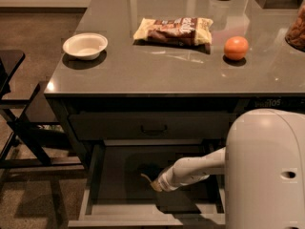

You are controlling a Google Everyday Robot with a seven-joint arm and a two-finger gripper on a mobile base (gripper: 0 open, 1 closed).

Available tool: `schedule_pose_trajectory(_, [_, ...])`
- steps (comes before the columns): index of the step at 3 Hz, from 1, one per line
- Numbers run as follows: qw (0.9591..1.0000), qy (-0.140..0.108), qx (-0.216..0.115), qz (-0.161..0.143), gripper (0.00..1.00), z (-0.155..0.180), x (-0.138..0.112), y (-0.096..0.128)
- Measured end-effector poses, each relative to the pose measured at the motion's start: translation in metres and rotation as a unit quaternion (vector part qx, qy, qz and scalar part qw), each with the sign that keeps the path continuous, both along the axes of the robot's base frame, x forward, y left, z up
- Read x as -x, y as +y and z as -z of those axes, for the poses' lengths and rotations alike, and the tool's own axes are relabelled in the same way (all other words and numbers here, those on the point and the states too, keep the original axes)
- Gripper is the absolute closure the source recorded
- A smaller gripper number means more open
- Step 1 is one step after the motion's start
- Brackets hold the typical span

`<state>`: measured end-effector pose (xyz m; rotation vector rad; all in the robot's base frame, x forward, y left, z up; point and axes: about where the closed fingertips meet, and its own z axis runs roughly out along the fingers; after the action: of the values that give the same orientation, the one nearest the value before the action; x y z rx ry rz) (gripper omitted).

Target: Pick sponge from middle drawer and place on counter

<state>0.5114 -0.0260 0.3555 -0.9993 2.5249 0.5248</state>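
The middle drawer [112,210] stands pulled open below the counter [167,68], showing its grey floor. My arm reaches from the right down into it, and my gripper [148,179] is low over the drawer floor near its middle. A small dark shape [150,169] lies right at the gripper's tip; it looks like the sponge, but its colours do not show. I cannot tell whether the gripper touches it.
On the counter are a white bowl [85,46], a brown-and-yellow snack bag [174,30] and an orange [236,47]. A shut drawer with a dark bar handle [153,128] sits above the open one. A dark chair [14,123] stands at the left. My white body [267,175] fills the lower right.
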Motion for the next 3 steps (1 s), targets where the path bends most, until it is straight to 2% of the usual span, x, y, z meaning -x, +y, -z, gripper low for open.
schedule_pose_trajectory(1, [1.0000,0.000,0.000,0.000,1.00,-0.003,0.000,0.000])
schedule_pose_trajectory(3, [0.9995,-0.028,-0.010,-0.012,1.00,-0.061,-0.006,0.000])
